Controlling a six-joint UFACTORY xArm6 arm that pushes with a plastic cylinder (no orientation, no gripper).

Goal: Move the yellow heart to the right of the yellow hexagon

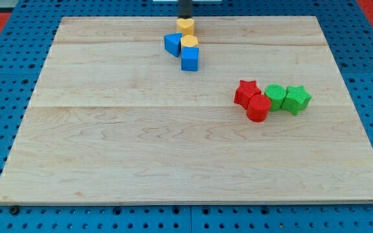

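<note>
The yellow heart [186, 26] lies near the board's top edge, centre. Just below it, touching or nearly so, is the yellow hexagon [190, 42]. A blue block, roughly triangular [172, 44], sits against the hexagon's left. A blue cube [190, 59] sits right below the hexagon. My tip [184, 18] is a dark rod coming down from the view's top; its end is directly above the heart's top edge, touching or almost touching it.
At the view's right is a cluster: a red star [245, 92], a red cylinder-like block [258, 108], a green rounded block [275, 96] and a green star [296, 98]. The wooden board [109, 162] rests on a blue pegboard.
</note>
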